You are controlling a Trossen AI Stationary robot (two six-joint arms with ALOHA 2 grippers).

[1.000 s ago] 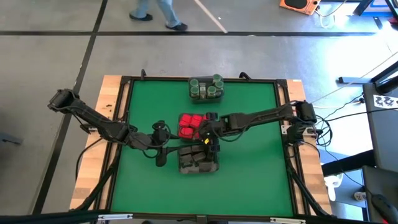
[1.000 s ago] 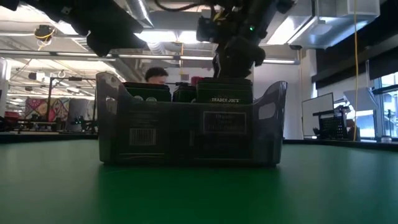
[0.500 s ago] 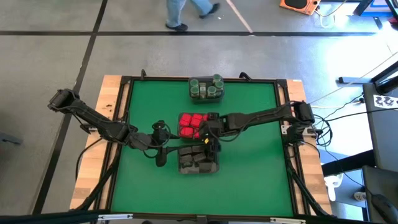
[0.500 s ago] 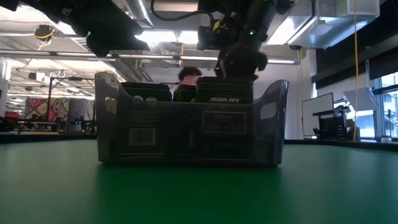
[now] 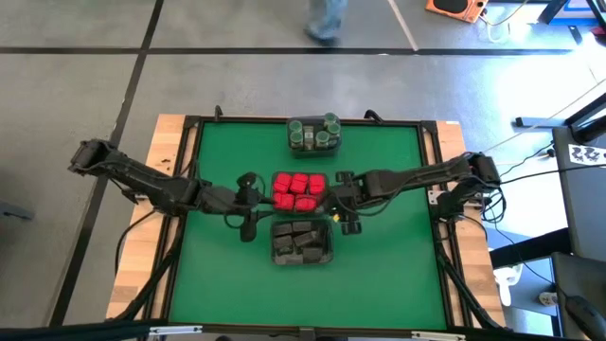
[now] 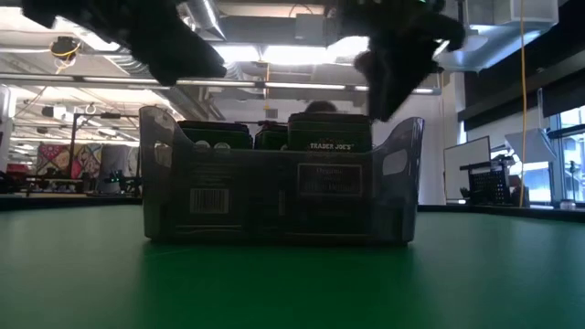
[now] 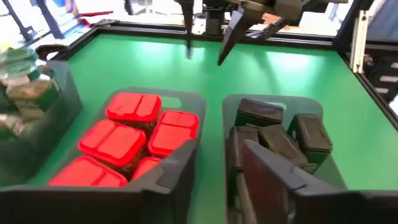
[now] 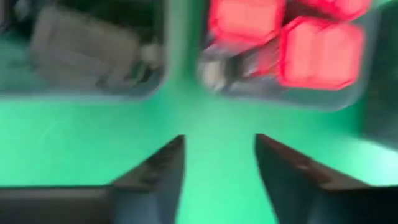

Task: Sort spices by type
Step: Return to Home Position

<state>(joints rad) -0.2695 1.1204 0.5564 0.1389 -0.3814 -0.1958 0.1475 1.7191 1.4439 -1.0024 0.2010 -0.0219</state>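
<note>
Three trays (image 7: 186, 98) in a column mid-table, narrow gaps between. Left gripper (image 5: 251, 206) and right gripper (image 5: 343, 202) flank the middle tray closely. Mat (image 5: 398, 275) open farther out both sides.

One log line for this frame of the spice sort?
right gripper: open, empty, right of trays | left gripper: left of trays | red boxes, black blocks, green-lidded jars: one tray each

Premises: a robotics laboratory in a large, open, industrial-style hall. Evidence: a green-topped table (image 5: 379, 275) on a wooden base carrying two robot arms (image 5: 142, 178); loose cables (image 5: 511, 175) on a tape-marked concrete floor (image 5: 76, 95); exposed ducts and strip lights (image 6: 265, 57) overhead; monitors on stands (image 6: 475, 169) behind.
</note>
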